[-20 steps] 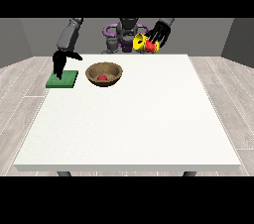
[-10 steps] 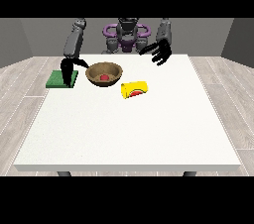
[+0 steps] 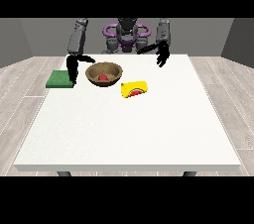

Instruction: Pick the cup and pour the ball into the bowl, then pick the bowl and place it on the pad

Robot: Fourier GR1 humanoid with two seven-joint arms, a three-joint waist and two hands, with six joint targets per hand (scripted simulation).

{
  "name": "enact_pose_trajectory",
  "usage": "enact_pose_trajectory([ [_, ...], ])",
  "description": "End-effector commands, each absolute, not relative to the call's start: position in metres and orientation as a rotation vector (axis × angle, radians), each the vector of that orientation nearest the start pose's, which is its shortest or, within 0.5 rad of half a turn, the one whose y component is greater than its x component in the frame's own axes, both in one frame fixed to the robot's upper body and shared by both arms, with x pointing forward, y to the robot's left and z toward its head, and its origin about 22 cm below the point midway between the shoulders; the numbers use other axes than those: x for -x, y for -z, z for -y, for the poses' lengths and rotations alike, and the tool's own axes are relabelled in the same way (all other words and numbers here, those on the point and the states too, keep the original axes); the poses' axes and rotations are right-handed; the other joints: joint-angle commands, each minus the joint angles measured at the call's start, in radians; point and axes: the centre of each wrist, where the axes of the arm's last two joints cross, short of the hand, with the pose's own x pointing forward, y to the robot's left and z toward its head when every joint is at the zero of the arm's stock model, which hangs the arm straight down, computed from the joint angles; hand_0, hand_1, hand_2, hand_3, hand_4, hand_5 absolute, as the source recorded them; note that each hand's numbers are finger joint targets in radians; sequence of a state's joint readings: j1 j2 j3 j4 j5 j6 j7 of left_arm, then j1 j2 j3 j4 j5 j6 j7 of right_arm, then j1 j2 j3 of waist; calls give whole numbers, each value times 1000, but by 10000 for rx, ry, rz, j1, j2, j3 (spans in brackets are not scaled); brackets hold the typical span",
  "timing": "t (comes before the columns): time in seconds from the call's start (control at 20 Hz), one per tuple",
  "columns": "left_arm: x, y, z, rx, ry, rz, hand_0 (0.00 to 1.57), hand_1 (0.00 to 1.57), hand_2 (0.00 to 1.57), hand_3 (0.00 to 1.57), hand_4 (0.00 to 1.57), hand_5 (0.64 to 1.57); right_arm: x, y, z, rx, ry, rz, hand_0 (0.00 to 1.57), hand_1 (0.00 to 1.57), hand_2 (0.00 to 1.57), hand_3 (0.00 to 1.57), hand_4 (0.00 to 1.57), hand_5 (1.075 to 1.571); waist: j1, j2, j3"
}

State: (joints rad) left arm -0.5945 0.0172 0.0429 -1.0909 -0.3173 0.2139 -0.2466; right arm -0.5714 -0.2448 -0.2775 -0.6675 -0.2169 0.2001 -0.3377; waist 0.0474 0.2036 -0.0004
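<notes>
With the red ball [image 3: 103, 77] already poured into the bowl [image 3: 104, 74], the yellow cup [image 3: 134, 89] was seen lying released below the emptied, relaxed hand at the view's right [image 3: 162, 58], while the hand at the view's left [image 3: 73, 69], fingers pointing down, was brought between bowl and green pad [image 3: 60, 79].

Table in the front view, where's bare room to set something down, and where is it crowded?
Free: the whole near stretch of the table below the yellow cup, and the right side beyond it. Crowded: the far left, where the green pad, the robot hand at the view's left, the brown bowl and the cup cluster.
</notes>
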Motion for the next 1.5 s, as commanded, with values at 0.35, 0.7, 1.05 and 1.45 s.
enact_pose_trajectory([
  [0.35,-368,-96,-159,-1879,3751,20168,0,0,0,0,0,1555,-350,48,328,-779,2464,16313,0,0,0,0,199,1539,1094,844,15],
  [0.7,-364,-107,-151,-2070,4018,20532,0,0,0,0,0,1559,-351,53,314,-1287,2930,16178,0,0,0,0,227,1532,1294,907,14],
  [1.05,-367,-70,-185,-2458,3485,19393,0,0,0,0,0,1564,-377,33,262,-1511,2464,15477,0,0,0,0,347,1546,586,-122,2],
  [1.45,-358,-90,-154,-1800,3827,19792,0,0,0,0,0,1567,-340,84,269,568,2414,13336,1570,1570,1571,823,656,1570,1380,220,5],
])
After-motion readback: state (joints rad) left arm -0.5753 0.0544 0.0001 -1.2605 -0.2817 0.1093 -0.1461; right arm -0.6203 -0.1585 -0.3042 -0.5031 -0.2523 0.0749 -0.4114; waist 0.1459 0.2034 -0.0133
